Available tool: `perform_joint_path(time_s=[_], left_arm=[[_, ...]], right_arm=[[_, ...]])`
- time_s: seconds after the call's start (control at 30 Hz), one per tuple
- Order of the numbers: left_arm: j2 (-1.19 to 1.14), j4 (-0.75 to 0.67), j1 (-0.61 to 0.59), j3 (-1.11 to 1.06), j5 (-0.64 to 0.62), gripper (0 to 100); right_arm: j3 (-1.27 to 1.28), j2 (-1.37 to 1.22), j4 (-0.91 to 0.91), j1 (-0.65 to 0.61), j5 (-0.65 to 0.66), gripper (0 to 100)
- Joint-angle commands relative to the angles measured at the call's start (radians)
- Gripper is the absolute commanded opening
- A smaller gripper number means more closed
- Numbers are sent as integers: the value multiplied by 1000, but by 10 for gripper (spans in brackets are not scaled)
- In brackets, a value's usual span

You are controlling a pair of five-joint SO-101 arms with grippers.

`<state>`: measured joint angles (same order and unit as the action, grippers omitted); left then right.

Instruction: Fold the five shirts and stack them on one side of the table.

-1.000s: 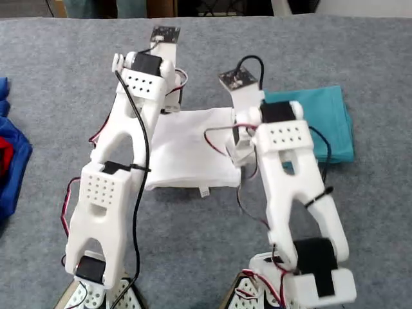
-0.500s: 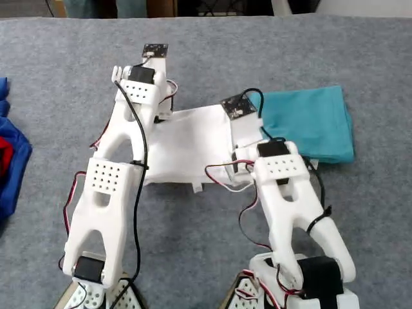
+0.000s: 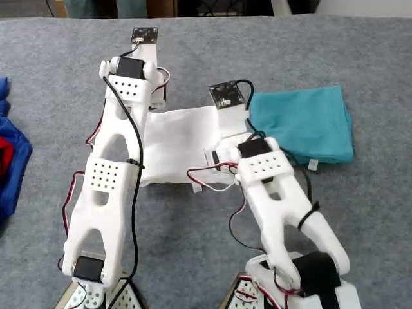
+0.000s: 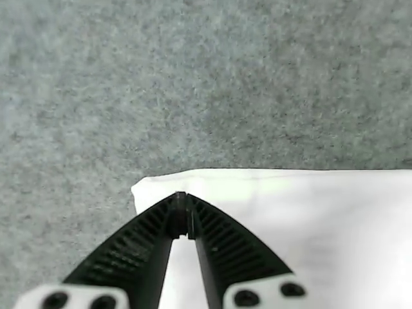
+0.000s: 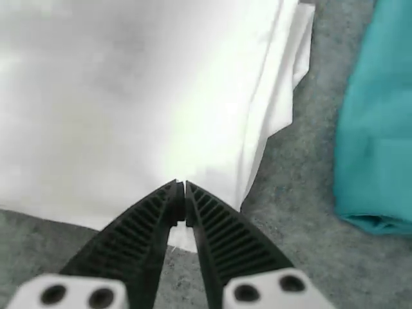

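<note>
Centrally, the left gripper (image 4: 181, 222) and right gripper (image 5: 180, 199) are each shut over the white shirt (image 3: 177, 138), whose sides the arms hide. The teal shirt (image 3: 309, 122) lies beside it, toward the desk's (image 3: 360, 58) right edge.

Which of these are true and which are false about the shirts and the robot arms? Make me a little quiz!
1. The white shirt lies on the grey table. True.
2. The teal shirt sits on top of the white shirt. False: it lies beside it on the table.
3. The left tool is wide open. False: it is shut at a corner of the white shirt.
4. The right tool is shut at the white shirt's edge. True.
5. Blue cloth lies at the table's edge on the left arm's side. True.
</note>
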<state>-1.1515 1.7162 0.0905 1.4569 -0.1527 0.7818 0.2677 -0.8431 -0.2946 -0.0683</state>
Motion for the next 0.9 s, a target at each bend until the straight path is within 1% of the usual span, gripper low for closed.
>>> perform_joint_path(time_s=[0.0, 0.13, 0.2, 0.27, 0.4, 0.5, 0.67, 0.77, 0.87], left_arm=[[-23, 5, -12, 36, -2, 29], [-120, -23, -18, 31, -8, 29], [-173, -52, -22, 47, -9, 28], [-189, -49, -25, 114, -9, 28], [-215, -23, -24, 208, -3, 28], [-204, -21, -24, 211, -3, 28], [-109, 6, -21, 211, 3, 28], [-66, 8, -16, 211, 25, 28], [-44, 41, -15, 211, 26, 28]], right_arm=[[5, -88, 52, 17, -49, 15], [4, -193, 92, 44, -55, 14], [-2, -194, 91, 38, -55, 14], [-5, -173, 92, 41, -54, 14], [-2, -81, 91, 46, -55, 14], [2, 33, 80, 46, -58, 14], [18, 222, -14, 40, -60, 15], [68, 286, -64, 46, -61, 15], [148, 318, -66, 40, -61, 15]])
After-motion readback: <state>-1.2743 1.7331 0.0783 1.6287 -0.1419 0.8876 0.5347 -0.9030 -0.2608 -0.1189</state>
